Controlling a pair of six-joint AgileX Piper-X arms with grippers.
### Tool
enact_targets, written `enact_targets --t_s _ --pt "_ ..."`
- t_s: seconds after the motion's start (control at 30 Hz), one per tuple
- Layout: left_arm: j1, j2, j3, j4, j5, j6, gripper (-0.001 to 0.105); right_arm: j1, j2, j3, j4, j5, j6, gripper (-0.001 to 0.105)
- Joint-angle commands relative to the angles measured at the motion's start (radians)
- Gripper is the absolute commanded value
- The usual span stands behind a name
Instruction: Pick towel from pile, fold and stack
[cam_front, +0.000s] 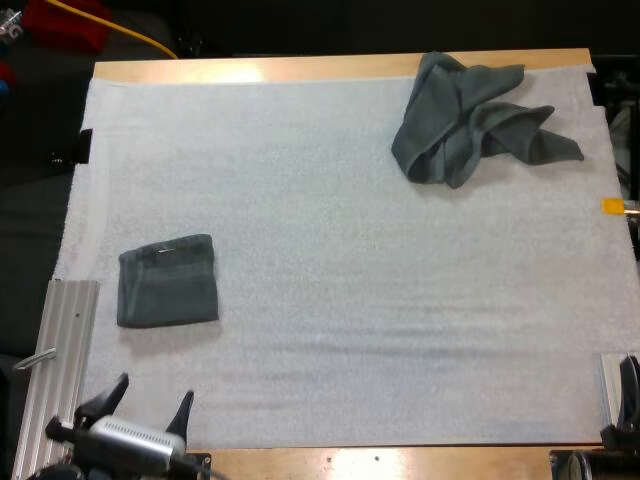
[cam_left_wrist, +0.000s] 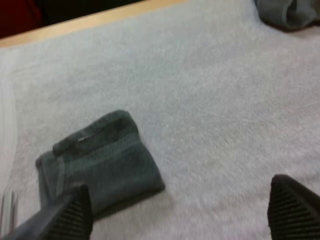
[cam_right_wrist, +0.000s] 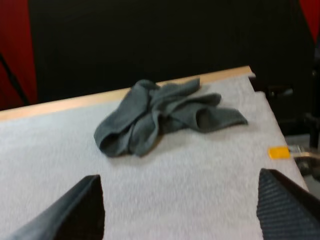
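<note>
My left end effector (cam_front: 153, 390) sits well above the near left corner of the counter (cam_front: 300, 68). Its two black fingers are spread wide and point forward over the white mat (cam_front: 350, 300), and there is nothing between them. The arm lies almost flat and is angled slightly towards the right. Just beside it on its left is a ribbed metal rail (cam_front: 60, 360) that runs along the edge of the mat. From the left wrist camera, the folded towel (cam_left_wrist: 100, 165) lies just ahead of the left finger (cam_left_wrist: 70, 215). I can't tell whether that finger is over the towel's near edge or just short of it, but the towel isn't gripped. In the high view the folded towel (cam_front: 168, 282) is a compact dark grey-green square, flat on the left side of the mat and a little way forward of the spread fingers. The crumpled towel (cam_front: 470, 118) is well apart from it, heaped at the far right of the mat close to the counter's far edge, with one tail trailing out to the right. My right end effector (cam_right_wrist: 178, 179) faces that heap from well back. Its fingers stand wide apart over bare mat, clear of the cloth and holding nothing, and the right arm is at the near right edge of the counter.
</note>
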Motion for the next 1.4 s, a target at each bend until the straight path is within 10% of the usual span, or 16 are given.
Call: enact_targets --t_s 0.0,0.53,1.37 --pt "-0.001 -0.136 0.019 -0.051 0.008 0.002 0.069 -0.006 -0.039 0.011 -0.043 -0.009 0.000 0.063" --pt "-0.001 -0.136 0.238 -0.292 0.009 -0.004 0.069 -0.006 -0.036 0.213 -0.149 -0.009 -0.003 0.063" --pt "-0.001 -0.136 0.250 -0.316 0.014 -0.004 0.069 -0.006 -0.036 0.304 -0.130 -0.005 0.001 0.063"
